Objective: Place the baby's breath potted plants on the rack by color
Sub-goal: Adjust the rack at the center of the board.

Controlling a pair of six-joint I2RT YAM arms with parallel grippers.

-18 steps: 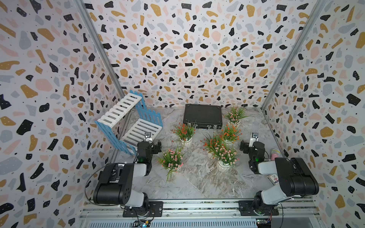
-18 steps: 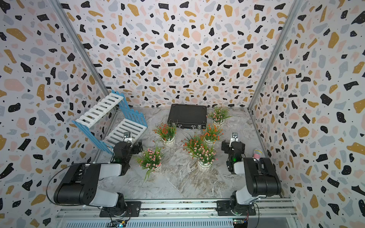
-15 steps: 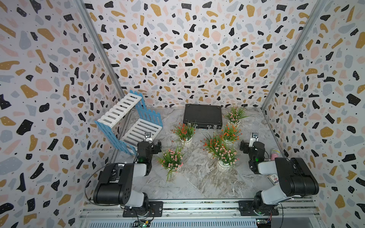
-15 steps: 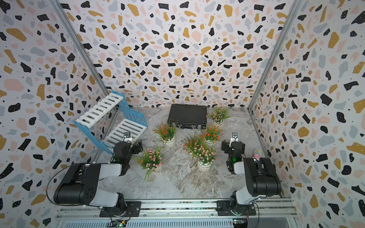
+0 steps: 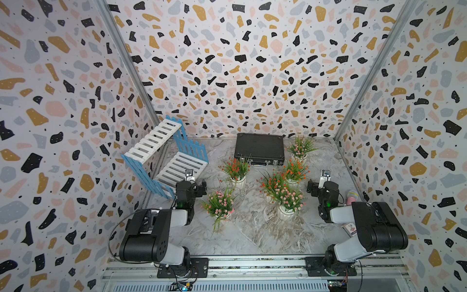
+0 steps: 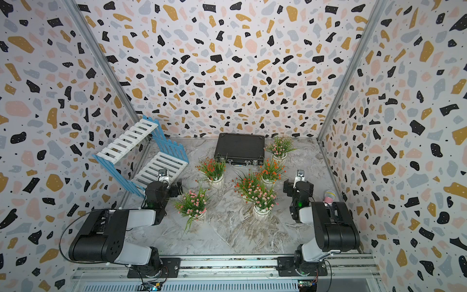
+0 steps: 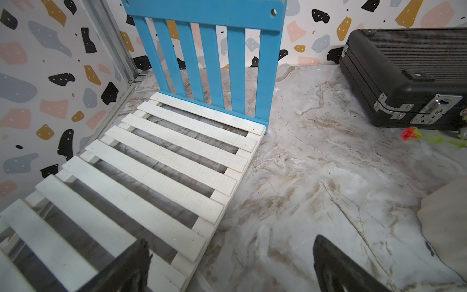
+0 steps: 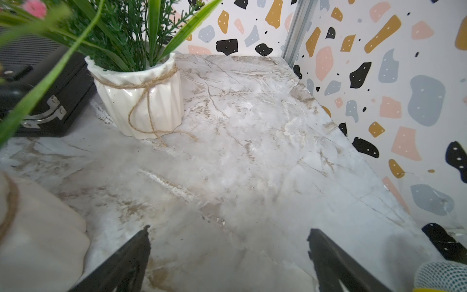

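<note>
White-potted, all six baby's breath potted plants (image 5: 288, 197) stood on the marble worktop (image 5: 252, 235), the rack (image 5: 177, 165) bare; left gripper (image 7: 230, 255) and right gripper (image 8: 227, 245) gaped empty, unmoved: sorting had not begun.

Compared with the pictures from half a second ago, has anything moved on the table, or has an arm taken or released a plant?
Nothing has visibly changed. The left gripper and the right gripper stay where they were, jaws open and empty. All six potted plants stand on the table as before, and the rack holds none.
</note>
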